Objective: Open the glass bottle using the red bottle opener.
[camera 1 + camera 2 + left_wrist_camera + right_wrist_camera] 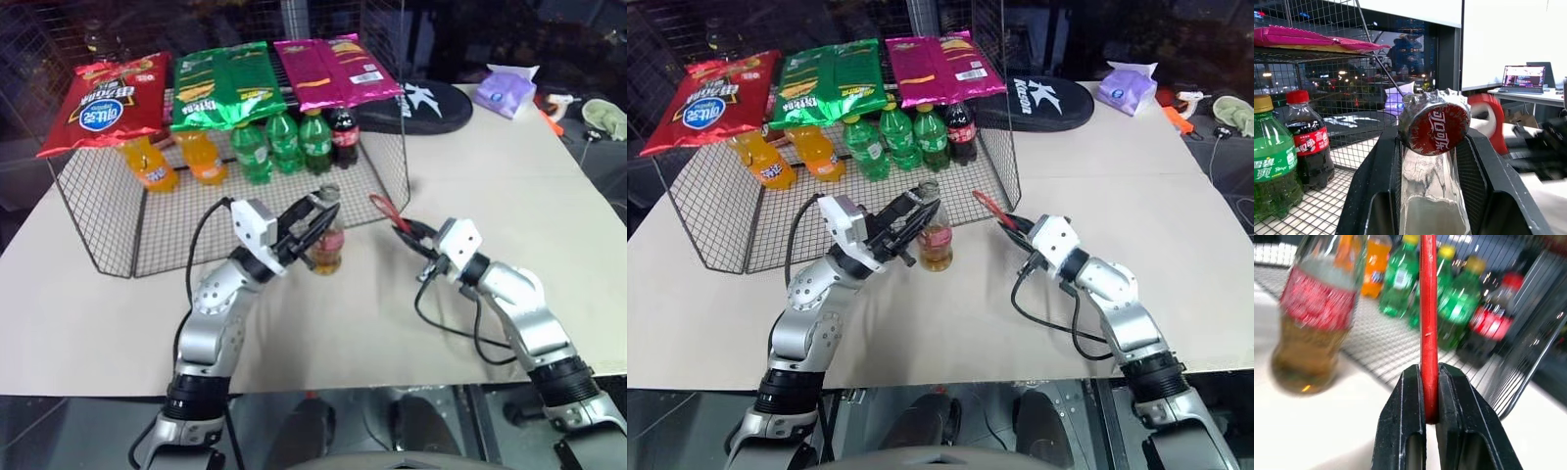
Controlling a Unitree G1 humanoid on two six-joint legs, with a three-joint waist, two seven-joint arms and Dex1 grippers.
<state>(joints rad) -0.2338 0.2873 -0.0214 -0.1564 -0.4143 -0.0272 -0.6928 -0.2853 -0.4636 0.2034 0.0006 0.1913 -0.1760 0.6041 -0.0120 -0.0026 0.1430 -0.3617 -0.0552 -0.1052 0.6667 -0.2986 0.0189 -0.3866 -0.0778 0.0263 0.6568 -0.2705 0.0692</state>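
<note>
While both arms reach forward over the table [549, 245], the left gripper [315, 217] clasps the glass bottle [327, 245] at its neck, fingers partly closed round the glass, and the bottle stands upright on the table just in front of the wire basket [98, 215]. Its crimped cap [1436, 128], red on top, sits on the neck between the black fingers [1371, 186]. A little to the right, apart from the bottle, the right gripper [405, 231] is pinched tight on the handle of the red bottle opener [383, 210], which sticks up and away towards the basket's near corner. Inside the basket stand orange soda bottles [152, 164], green plastic bottles [284, 145] and a cola bottle [344, 137]. Snack bags [225, 83] lie across its top. Farther back on the table rest a black pouch [421, 106] and a purple tissue pack [506, 94].
</note>
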